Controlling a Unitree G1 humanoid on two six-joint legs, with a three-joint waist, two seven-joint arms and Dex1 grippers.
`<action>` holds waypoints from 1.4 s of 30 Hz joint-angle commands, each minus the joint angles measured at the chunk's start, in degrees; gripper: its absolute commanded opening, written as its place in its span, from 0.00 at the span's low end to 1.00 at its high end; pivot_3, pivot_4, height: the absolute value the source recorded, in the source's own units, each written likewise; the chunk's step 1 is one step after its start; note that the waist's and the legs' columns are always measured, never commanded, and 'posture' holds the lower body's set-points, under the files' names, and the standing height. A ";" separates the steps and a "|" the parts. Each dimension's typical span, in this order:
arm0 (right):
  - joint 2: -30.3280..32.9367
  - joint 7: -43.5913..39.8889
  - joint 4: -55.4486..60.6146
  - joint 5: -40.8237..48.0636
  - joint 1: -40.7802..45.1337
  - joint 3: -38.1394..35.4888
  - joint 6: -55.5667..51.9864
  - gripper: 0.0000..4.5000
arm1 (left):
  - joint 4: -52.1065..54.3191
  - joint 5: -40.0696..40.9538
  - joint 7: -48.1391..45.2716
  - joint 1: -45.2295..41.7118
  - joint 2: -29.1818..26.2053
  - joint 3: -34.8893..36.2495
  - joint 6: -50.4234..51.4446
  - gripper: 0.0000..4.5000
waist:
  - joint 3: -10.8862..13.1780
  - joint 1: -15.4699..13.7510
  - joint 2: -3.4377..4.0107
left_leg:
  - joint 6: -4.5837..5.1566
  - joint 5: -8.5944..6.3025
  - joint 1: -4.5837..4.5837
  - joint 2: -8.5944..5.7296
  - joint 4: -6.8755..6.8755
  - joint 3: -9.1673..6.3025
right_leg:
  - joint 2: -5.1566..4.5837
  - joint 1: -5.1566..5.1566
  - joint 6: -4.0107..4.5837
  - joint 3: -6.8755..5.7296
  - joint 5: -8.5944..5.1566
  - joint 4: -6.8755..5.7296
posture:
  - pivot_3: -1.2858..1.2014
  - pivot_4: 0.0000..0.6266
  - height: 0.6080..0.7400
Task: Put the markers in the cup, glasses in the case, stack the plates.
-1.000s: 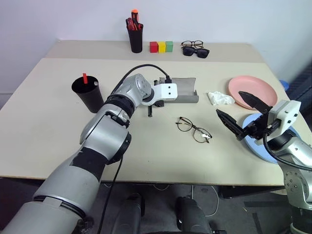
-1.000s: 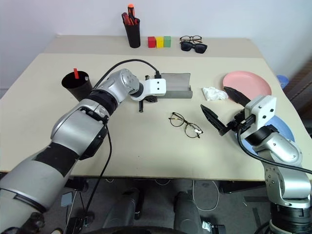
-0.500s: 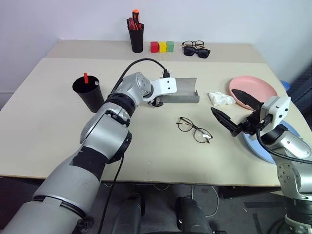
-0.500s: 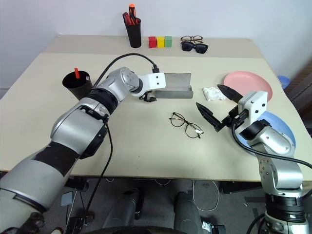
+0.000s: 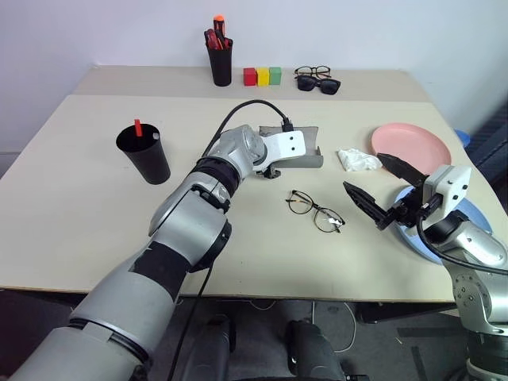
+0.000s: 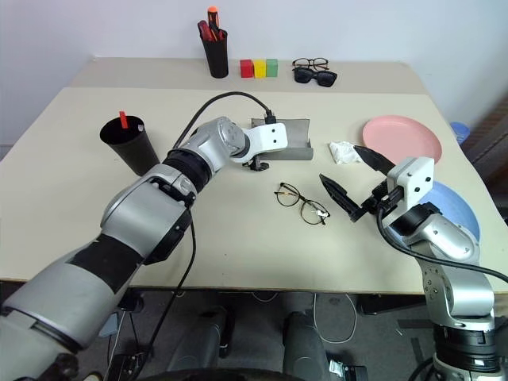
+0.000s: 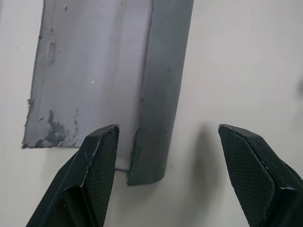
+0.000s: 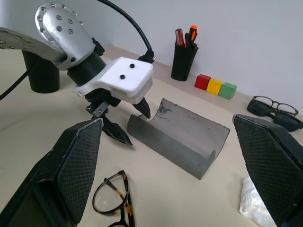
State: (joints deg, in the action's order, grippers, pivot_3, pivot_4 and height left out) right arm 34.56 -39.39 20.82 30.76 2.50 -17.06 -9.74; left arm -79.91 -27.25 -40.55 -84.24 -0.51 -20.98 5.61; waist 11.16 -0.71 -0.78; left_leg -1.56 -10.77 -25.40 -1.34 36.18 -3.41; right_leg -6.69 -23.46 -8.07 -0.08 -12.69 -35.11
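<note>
The grey case (image 5: 300,149) lies open at the table's middle, its trough facing up. My left gripper (image 5: 270,170) is open at the case's left end, and the case's front lip (image 7: 158,109) reaches in between its fingers. The glasses (image 5: 315,211) lie folded in front of the case. To their right my right gripper (image 5: 380,187) hovers open with nothing in it. Under that arm lies the blue plate (image 6: 459,208), and the pink plate (image 5: 413,146) sits behind it. A red-tipped marker (image 5: 138,127) stands in the black cup (image 5: 146,155) on the left.
A crumpled white tissue (image 5: 359,160) lies between the case and the pink plate. Along the back stand a black pen holder (image 5: 221,63) with red and orange pens, three coloured blocks (image 5: 263,76), and sunglasses with another pair of spectacles (image 5: 317,80).
My left gripper went from shut to open and slid right to the case's left end. The right arm shifted a little to the left.
</note>
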 commanded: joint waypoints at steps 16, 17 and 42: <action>0.72 0.64 3.29 1.83 -0.40 -1.88 -2.08 1.00 | 0.73 2.12 -5.55 0.62 0.12 3.60 3.00 0.76 | 0.00 -0.01 0.00 | 0.00 0.00 0.01 0.00 0.01 0.00 | 0.00 0.01 0.00 0.00 0.00 0.00 | 0.52 0.24 1.00; 0.65 0.63 3.14 1.73 -0.27 -1.76 -2.04 1.00 | 0.75 2.24 -5.32 0.60 0.09 3.78 3.08 0.76 | 0.00 -0.01 0.00 | 0.00 0.00 0.01 0.00 0.01 0.00 | 0.00 0.01 0.00 0.00 0.00 0.00 | 0.52 0.24 1.00; 0.44 1.47 2.40 0.52 0.29 -1.78 -1.23 1.00 | 1.03 1.82 -4.63 1.38 0.28 3.98 1.37 0.02 | 0.00 0.01 0.01 | 0.00 0.00 0.01 0.00 0.02 0.00 | 0.00 0.02 0.00 0.00 0.00 -0.01 | 0.52 0.24 1.00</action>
State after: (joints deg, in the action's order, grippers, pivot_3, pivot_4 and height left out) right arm 34.77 -38.16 22.39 31.47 1.65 -17.46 -12.04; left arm -80.15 -25.66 -43.69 -82.91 0.08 -17.14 7.80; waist 11.15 -0.70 -0.77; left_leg -1.56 -10.77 -25.38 -1.34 36.19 -3.41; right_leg -6.69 -23.45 -8.07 -0.08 -12.69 -35.12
